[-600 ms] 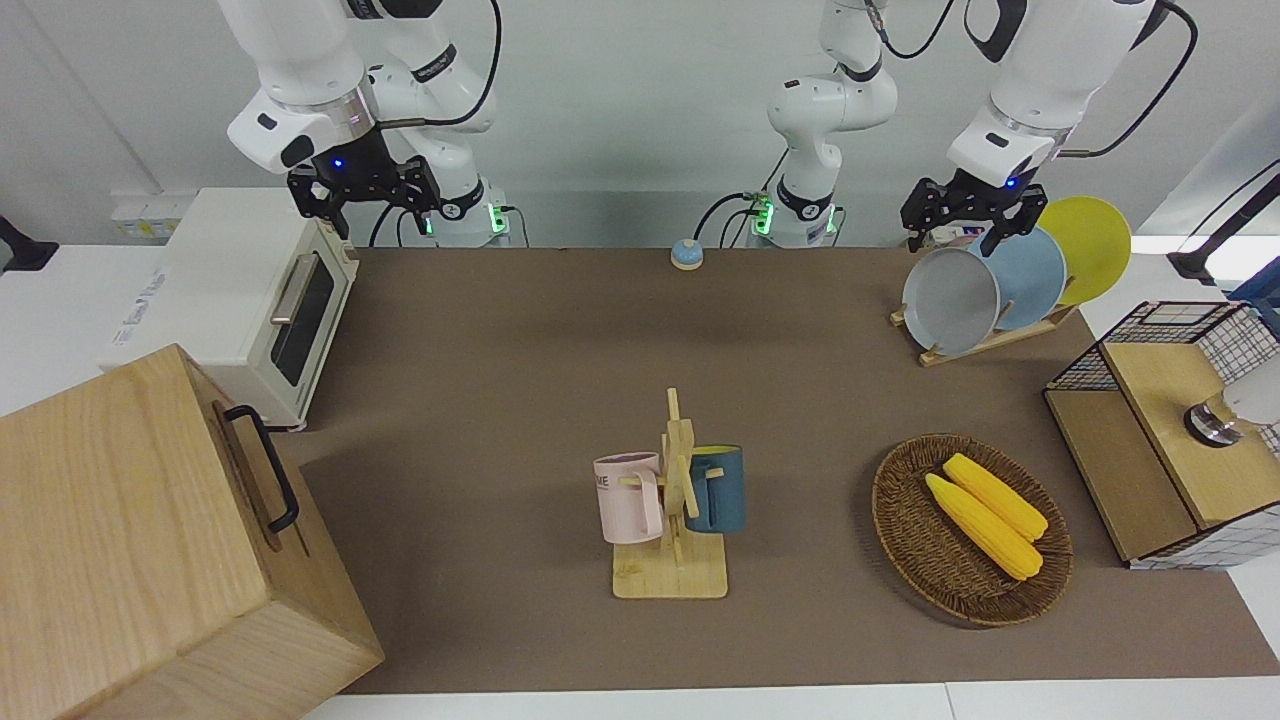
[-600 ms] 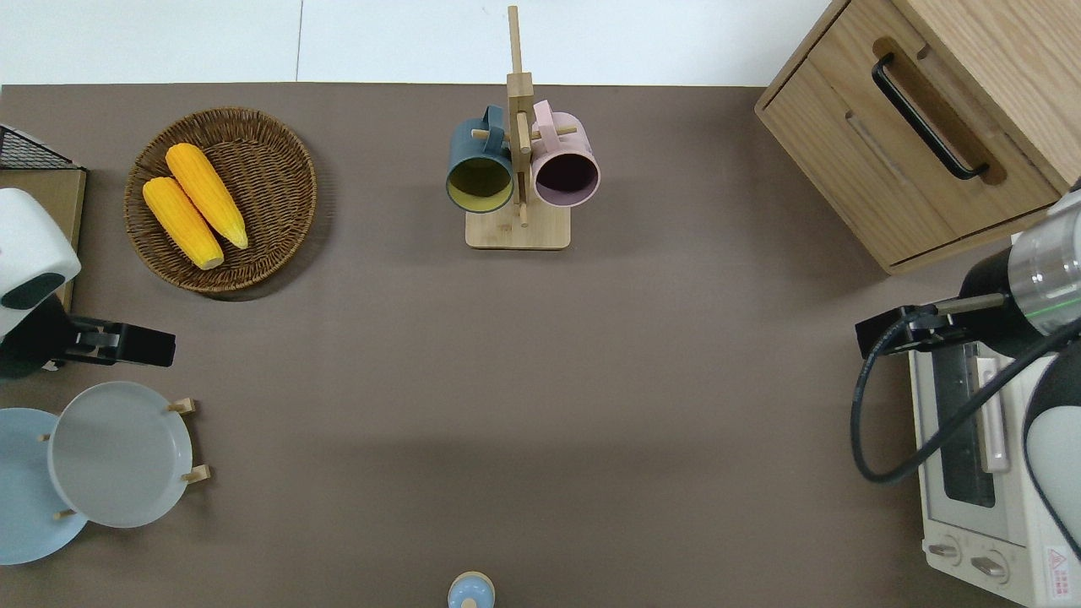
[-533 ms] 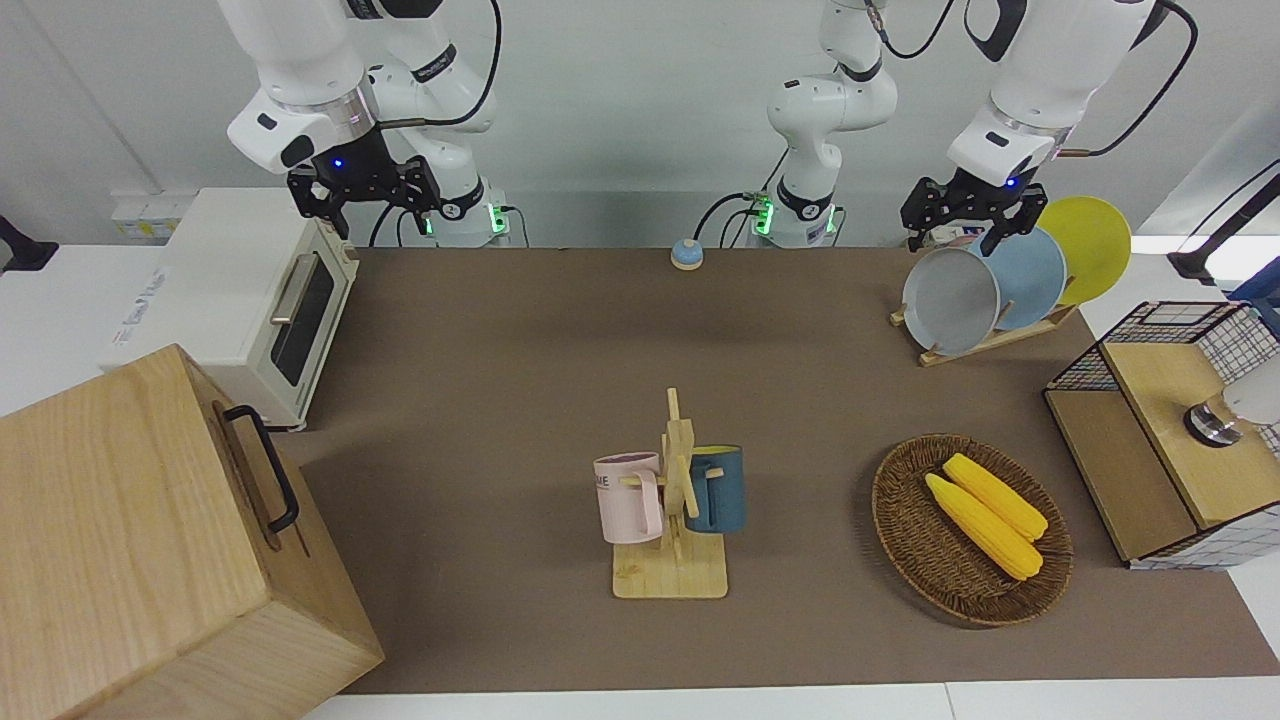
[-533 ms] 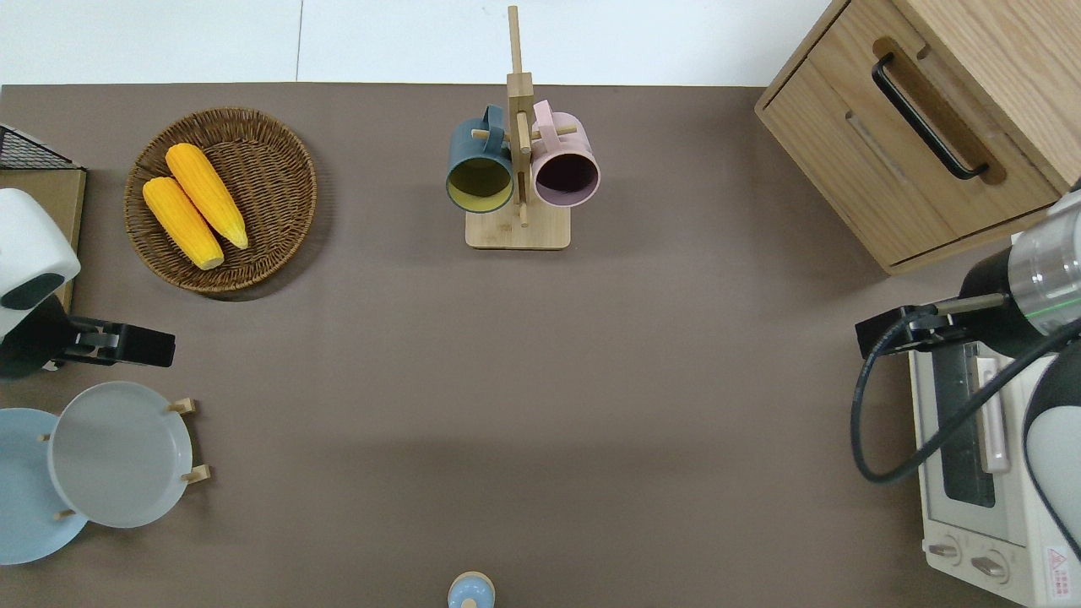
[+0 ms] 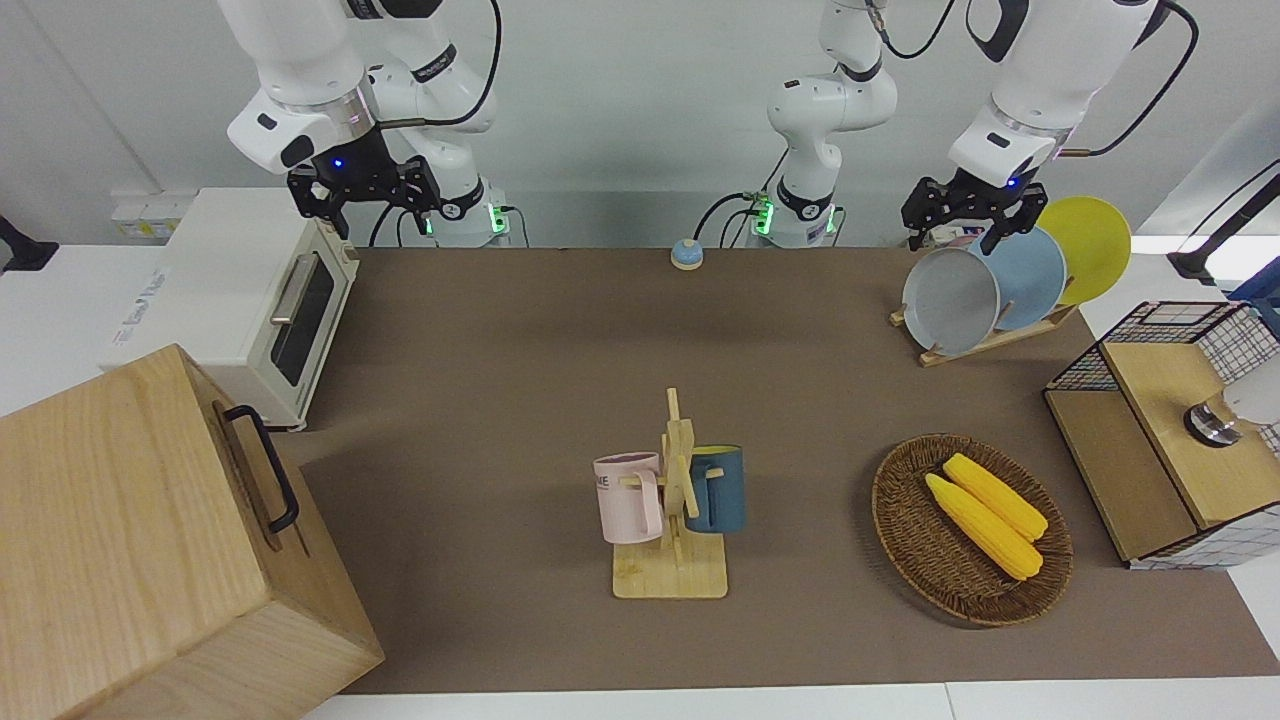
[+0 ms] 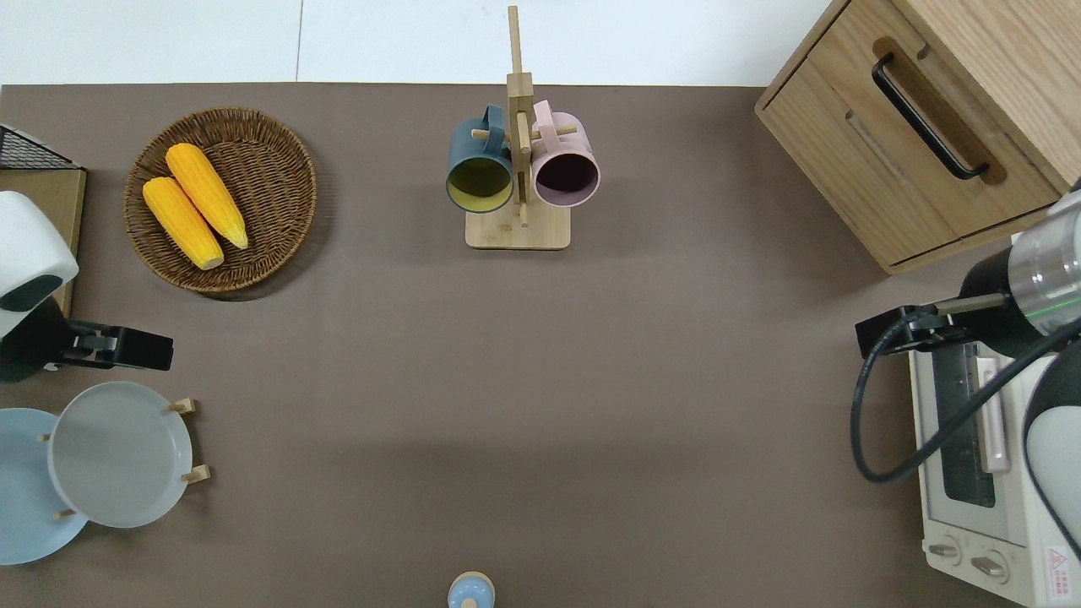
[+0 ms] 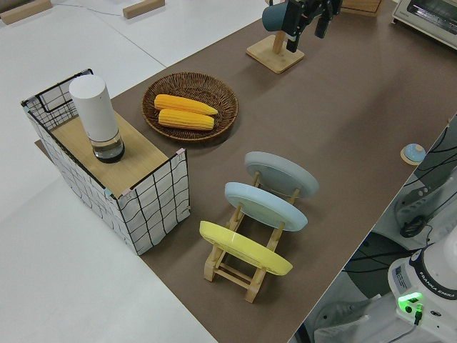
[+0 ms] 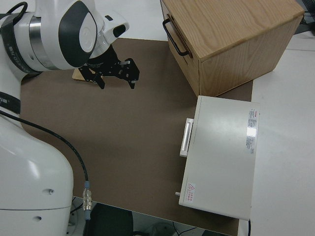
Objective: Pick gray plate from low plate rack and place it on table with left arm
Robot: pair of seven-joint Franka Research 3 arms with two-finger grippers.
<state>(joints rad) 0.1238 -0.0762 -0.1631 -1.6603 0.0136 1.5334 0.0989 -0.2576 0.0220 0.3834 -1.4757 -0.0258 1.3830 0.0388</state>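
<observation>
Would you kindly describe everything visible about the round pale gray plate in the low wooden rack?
The round pale gray plate is matte with a shallow raised rim. It leans tilted in the low wooden plate rack, in the slot farthest from the robots, just ahead of the light blue plate. The left gripper hovers above its upper edge, not touching.

My feeds bright and even, light from above, soft shadows under my arms on the table [image 5: 500,330], everything sharp.
</observation>
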